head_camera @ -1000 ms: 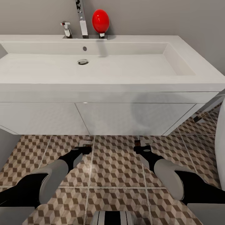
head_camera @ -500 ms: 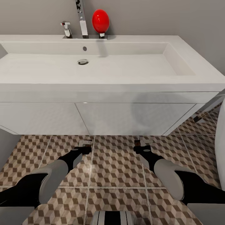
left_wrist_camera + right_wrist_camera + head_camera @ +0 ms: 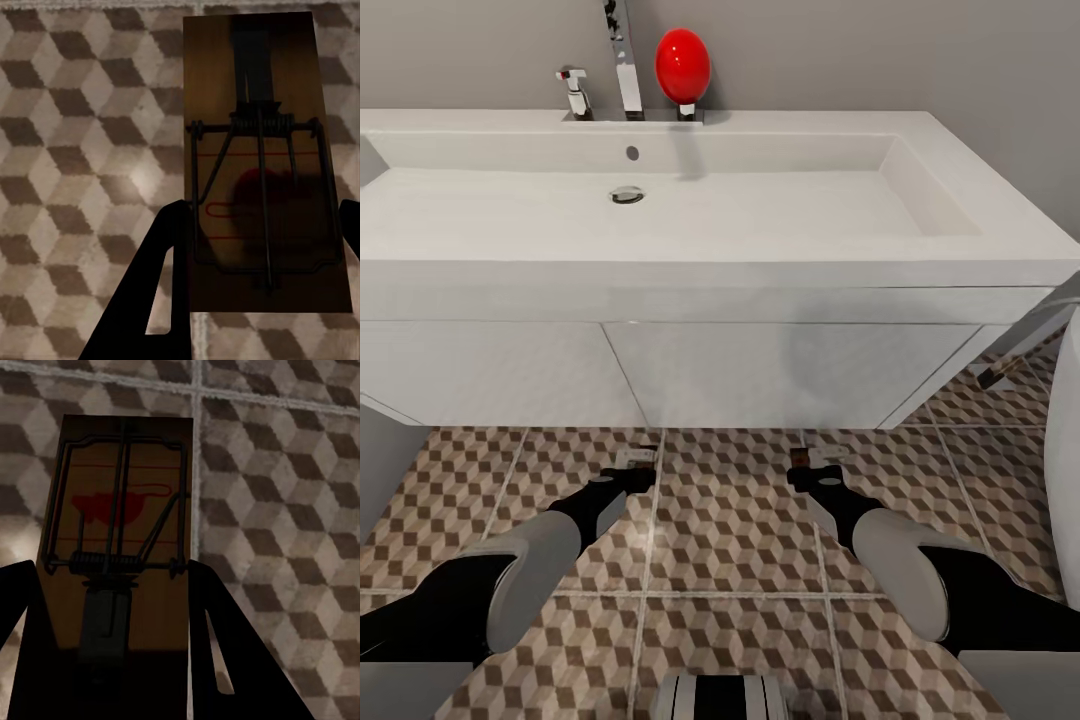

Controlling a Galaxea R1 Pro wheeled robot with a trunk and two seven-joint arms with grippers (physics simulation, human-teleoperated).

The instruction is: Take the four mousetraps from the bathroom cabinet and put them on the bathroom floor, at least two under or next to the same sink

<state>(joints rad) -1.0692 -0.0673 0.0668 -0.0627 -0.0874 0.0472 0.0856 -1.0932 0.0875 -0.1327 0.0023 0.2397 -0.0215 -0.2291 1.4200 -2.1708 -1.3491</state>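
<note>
I hold a mousetrap in each gripper, low over the floor (image 3: pixel 730 520) just before the sink (image 3: pixel 660 240). My left gripper (image 3: pixel 255 247) is clamped on the left trap (image 3: pixel 262 157), my right gripper (image 3: pixel 112 615) on the right trap (image 3: pixel 120 517). Letting go from this height could flip one or bounce it away from the vanity. Each is a brown board with dark wire spring and red mark.

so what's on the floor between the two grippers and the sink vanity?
Head view: only bare patterned floor tiles between the left gripper, the right gripper and the sink vanity. Each gripper holds a mousetrap, seen in its wrist view.
</note>
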